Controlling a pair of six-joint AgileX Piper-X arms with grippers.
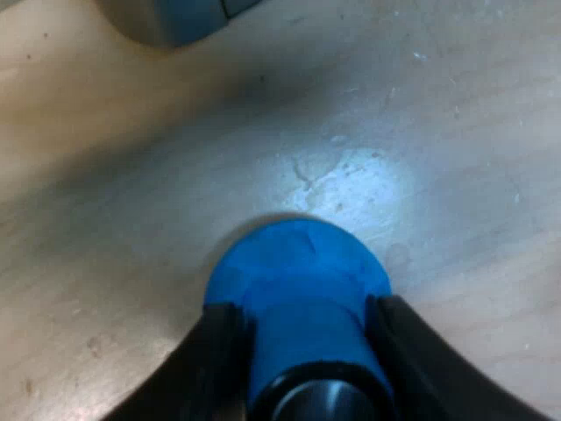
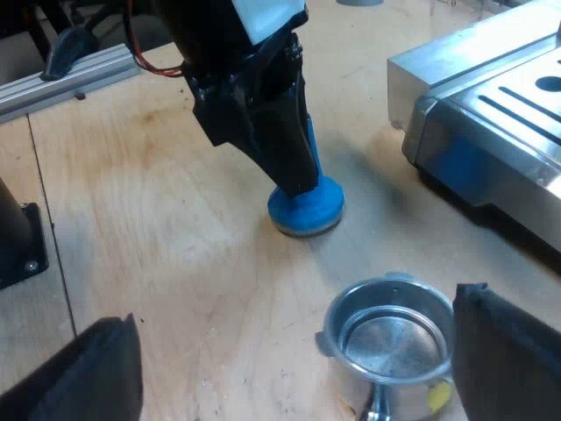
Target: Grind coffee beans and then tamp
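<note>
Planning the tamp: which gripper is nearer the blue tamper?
Left. The left gripper clamps the tamper in its jaws; the right gripper hangs open over the metal holder, apart from the tamper.

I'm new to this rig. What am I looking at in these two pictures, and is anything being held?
Both pictures come from cameras on two robot arms' wrists. The left wrist view looks down past the left gripper, whose black fingers clamp a blue round-based tamper resting on the pale wooden table. The right wrist view shows the right gripper, open and holding nothing, above a shiny metal holder basket that looks empty. Farther off stand that same tamper, in the left gripper, and the steel espresso machine.
</note>
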